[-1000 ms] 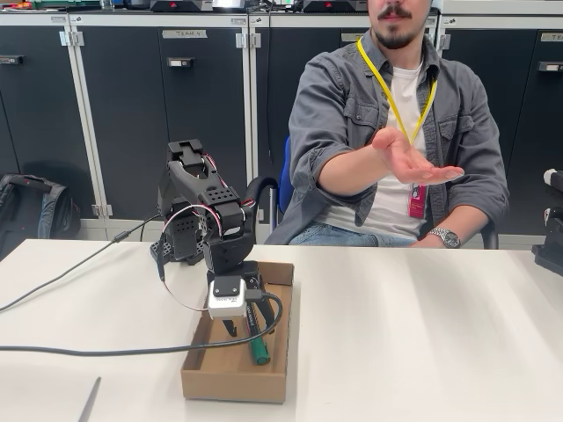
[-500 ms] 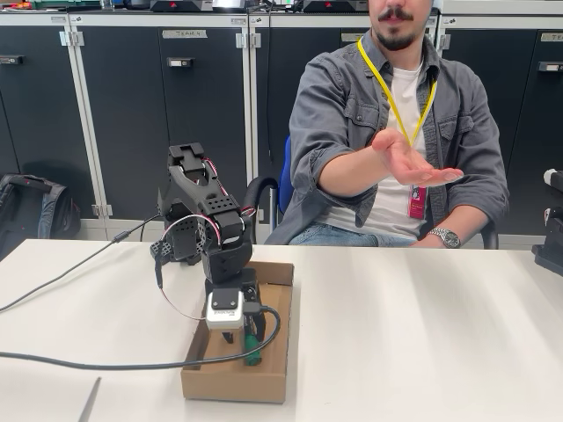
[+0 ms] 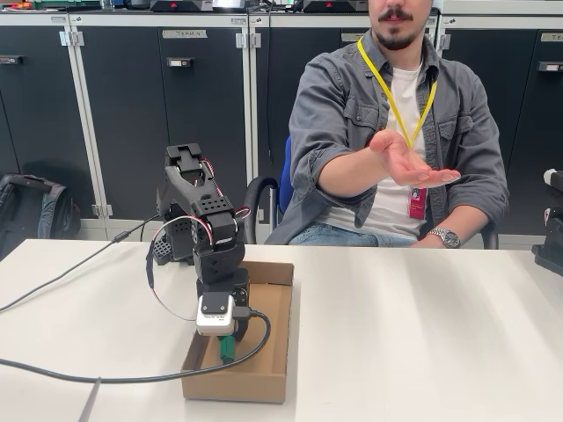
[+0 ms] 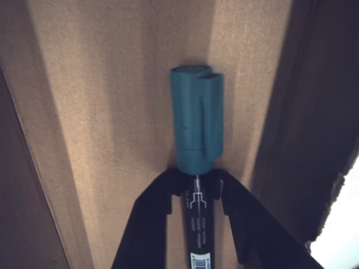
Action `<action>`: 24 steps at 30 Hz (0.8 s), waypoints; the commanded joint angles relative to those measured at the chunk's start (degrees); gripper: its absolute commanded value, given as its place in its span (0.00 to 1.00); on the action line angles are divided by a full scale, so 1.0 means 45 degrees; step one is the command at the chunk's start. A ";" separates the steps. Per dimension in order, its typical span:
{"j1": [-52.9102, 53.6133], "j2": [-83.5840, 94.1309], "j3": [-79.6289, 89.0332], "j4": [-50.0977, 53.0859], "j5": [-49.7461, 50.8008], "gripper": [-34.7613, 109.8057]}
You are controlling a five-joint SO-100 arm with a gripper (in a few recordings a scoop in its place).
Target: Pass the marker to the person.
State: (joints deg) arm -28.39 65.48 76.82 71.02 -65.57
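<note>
The marker (image 4: pixel 196 129), black-barrelled with a green cap, lies along the floor of a shallow cardboard box (image 3: pixel 264 380). In the wrist view my gripper (image 4: pixel 196 182) sits with a finger tight against each side of the barrel just behind the cap, shut on it. From the fixed view the arm is bent down into the box, and only the green cap of the marker (image 3: pixel 226 350) shows below the gripper (image 3: pixel 223 338). The person (image 3: pixel 396 105) sits behind the table with one open hand (image 3: pixel 409 163) held out palm up, high above the table and to the right of the box.
A black cable (image 3: pixel 132 378) runs across the white table (image 3: pixel 422 334) from the left into the arm. A thin grey stick (image 3: pixel 88 401) lies at the front left edge. Dark equipment (image 3: pixel 552 237) stands at the right edge. Cabinets stand behind.
The arm has swung left and lower inside the box, and the green cap has shifted left along with the gripper. The person's outstretched hand has stayed in place.
</note>
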 commanded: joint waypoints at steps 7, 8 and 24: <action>-0.0098 0.0547 -0.0977 0.0508 0.0527 0.21; -0.0176 0.0684 -0.1055 0.0703 0.0645 0.21; -0.1270 0.3848 -0.3945 0.3223 0.2246 0.21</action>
State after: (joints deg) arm -31.99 75.85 65.04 83.23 -55.20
